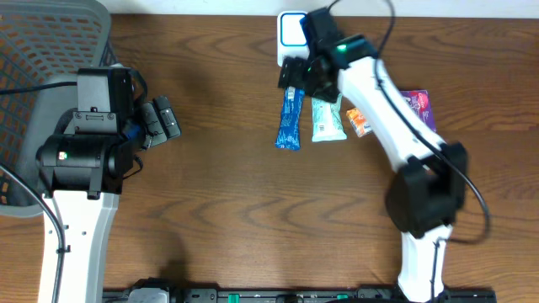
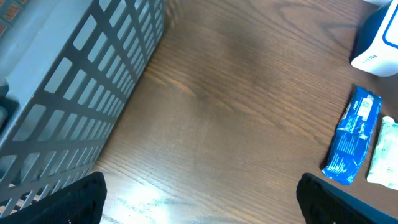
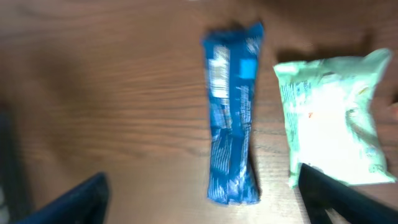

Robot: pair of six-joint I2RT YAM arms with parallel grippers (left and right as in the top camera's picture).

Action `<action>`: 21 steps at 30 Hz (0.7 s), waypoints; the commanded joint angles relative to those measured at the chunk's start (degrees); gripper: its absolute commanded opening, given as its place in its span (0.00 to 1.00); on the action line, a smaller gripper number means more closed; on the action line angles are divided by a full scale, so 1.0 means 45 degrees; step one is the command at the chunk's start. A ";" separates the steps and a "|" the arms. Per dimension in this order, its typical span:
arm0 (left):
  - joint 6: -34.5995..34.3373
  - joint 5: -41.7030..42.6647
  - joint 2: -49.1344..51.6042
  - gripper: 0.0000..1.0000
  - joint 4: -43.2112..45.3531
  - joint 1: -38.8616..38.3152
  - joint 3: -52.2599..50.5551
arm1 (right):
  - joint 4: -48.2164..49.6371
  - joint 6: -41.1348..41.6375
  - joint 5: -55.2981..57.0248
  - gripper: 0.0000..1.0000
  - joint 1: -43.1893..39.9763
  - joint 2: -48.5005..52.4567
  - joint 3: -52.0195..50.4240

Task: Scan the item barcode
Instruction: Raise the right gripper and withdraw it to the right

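A blue wrapped bar (image 1: pixel 289 119) lies flat on the wooden table, lengthwise towards the back. In the right wrist view the blue bar (image 3: pixel 233 118) lies loose on the wood, its near end between the two spread fingers. My right gripper (image 1: pixel 296 74) (image 3: pixel 205 202) is open just above the bar's far end, holding nothing. The white and blue barcode scanner (image 1: pixel 290 34) stands at the table's back edge, right behind this gripper. My left gripper (image 1: pixel 160 122) (image 2: pixel 199 202) is open over bare wood at the left, well apart from the blue bar (image 2: pixel 353 134).
A pale green packet (image 1: pixel 328 119) (image 3: pixel 333 118) lies right of the bar, then a small orange item (image 1: pixel 360 124) and a purple packet (image 1: pixel 418 108). A grey mesh basket (image 1: pixel 50 50) (image 2: pixel 62 93) fills the far left. The scanner (image 2: pixel 379 37) shows at the left wrist view's top right.
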 commanded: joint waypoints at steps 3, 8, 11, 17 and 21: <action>0.0170 -0.0112 0.0049 0.98 -0.0049 0.0044 0.0136 | -0.0690 -0.2152 0.0262 0.99 -0.0607 -0.2220 0.0058; 0.0170 -0.0112 0.0049 0.98 -0.0049 0.0044 0.0136 | -0.1948 -0.3478 0.0816 0.99 -0.1953 -0.3026 0.0058; 0.0170 -0.0112 0.0049 0.98 -0.0049 0.0044 0.0136 | -0.2909 -0.4415 0.1938 0.99 -0.2866 -0.3065 0.0058; 0.0170 -0.0112 0.0049 0.98 -0.0049 0.0044 0.0136 | -0.4265 -0.4643 0.3259 0.99 -0.4211 -0.2953 -0.0427; 0.0170 -0.0112 0.0049 0.98 -0.0049 0.0044 0.0136 | -0.3963 -0.4643 0.3259 0.99 -0.4809 -0.2953 -0.1195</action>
